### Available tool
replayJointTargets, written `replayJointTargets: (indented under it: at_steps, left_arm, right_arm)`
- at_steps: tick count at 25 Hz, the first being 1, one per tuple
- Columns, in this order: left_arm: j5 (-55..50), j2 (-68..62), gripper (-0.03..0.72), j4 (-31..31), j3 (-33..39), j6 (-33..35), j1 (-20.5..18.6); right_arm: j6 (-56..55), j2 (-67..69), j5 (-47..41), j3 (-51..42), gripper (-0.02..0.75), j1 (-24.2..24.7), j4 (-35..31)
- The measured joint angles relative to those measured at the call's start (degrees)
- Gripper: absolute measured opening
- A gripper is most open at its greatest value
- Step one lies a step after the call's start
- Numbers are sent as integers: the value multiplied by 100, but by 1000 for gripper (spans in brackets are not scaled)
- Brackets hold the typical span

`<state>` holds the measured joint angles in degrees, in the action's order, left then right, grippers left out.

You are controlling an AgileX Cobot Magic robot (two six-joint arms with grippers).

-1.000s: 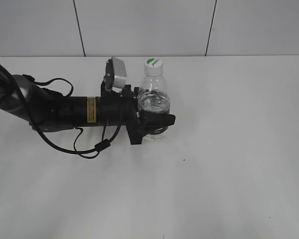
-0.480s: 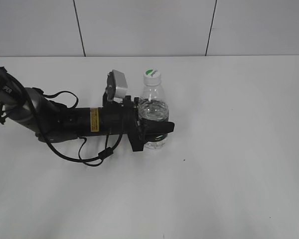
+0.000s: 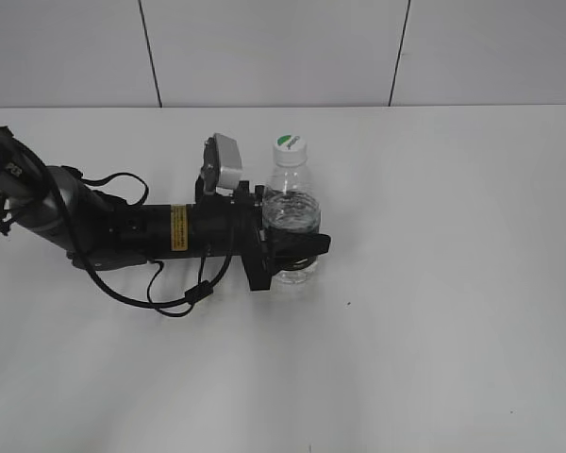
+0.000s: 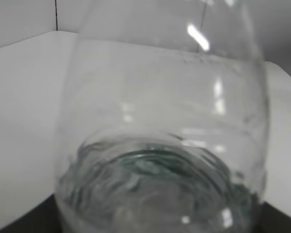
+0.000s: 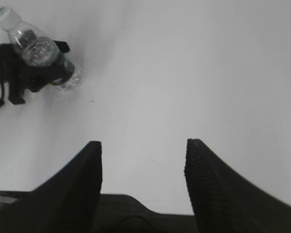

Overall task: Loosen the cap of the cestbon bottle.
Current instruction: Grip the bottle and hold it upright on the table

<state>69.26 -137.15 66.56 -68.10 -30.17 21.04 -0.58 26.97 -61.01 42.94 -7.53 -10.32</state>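
The clear cestbon bottle (image 3: 291, 203) stands upright on the white table, with its white, green-patched cap (image 3: 290, 144) on top. My left gripper (image 3: 302, 247) reaches in from the left and is shut around the bottle's lower body. The left wrist view is filled by the bottle (image 4: 160, 145) at close range, and its fingers show at the bottom corners there. In the right wrist view the bottle (image 5: 43, 53) and cap (image 5: 6, 16) sit far off at the top left. My right gripper (image 5: 143, 145) is open and empty above bare table. It is out of the exterior view.
The left arm (image 3: 123, 226) with its cables lies across the table's left side. The white table (image 3: 434, 283) meets a white paneled wall (image 3: 283, 47) at the back.
The left gripper and bottle shifted slightly down and toward the camera between the earliest frame and now. In the last half second they barely moved.
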Motion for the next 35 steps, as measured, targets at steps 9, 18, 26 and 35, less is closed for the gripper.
replayJointTargets:
  at_steps: [9, 18, 26, 35]
  left_arm:
    - [5, 0, 403, 82, 0, 199, 0]
    - [34, 0, 403, 161, 0, 415, 0]
    - [41, 0, 403, 212, 0, 706, 0]
    - [47, 0, 403, 219, 0, 844, 6]
  right_arm:
    - [-15, 2077, 303, 890, 420, 0, -1019]
    - [-182, 4578, -750, 2470, 420, -114, -1462]
    - [-556, 6341, -846, 3940, 420, -984, -1324]
    - [-963, 7955, -861, 5570, 420, -1842, -1012]
